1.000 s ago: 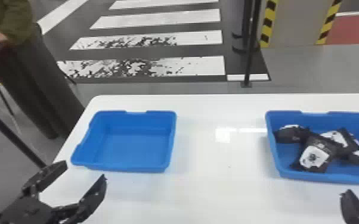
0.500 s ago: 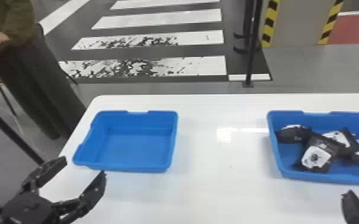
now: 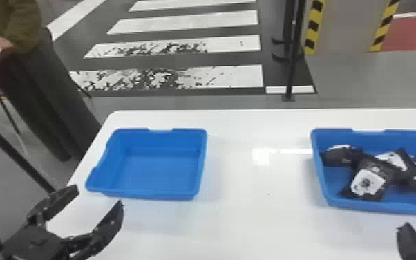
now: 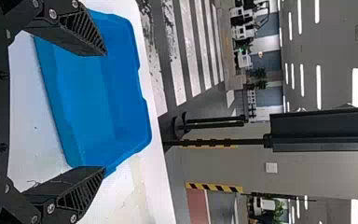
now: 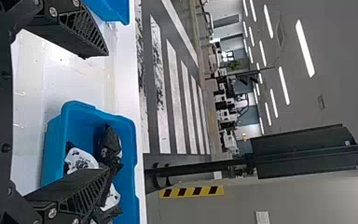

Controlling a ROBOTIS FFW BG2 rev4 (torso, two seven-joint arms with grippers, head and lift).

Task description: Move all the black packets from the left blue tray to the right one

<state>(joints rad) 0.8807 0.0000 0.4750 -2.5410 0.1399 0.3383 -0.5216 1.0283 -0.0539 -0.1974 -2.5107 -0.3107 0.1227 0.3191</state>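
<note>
**Black packets point(image 3: 376, 168) in the right blue tray point(image 3: 383, 207): move looks finished**

Head view: the packets lie overlapping, with white labels point(image 3: 366, 184) and dark print. The left gripper point(image 3: 97, 195) hangs near the left blue tray point(image 3: 148, 196), jaws spread, holding nothing. Best leave the heap alone and back off without clipping a rim.

Left wrist view: those jaws stand apart, unloaded.

Right wrist view: the right gripper point(image 5: 107, 112) has parted, unladen jaws; raise it before withdrawing.

No text can be read, the dark print point(image 3: 367, 182) on the white labels point(image 3: 358, 188) of the black packets point(image 3: 391, 173) being too small.
</note>
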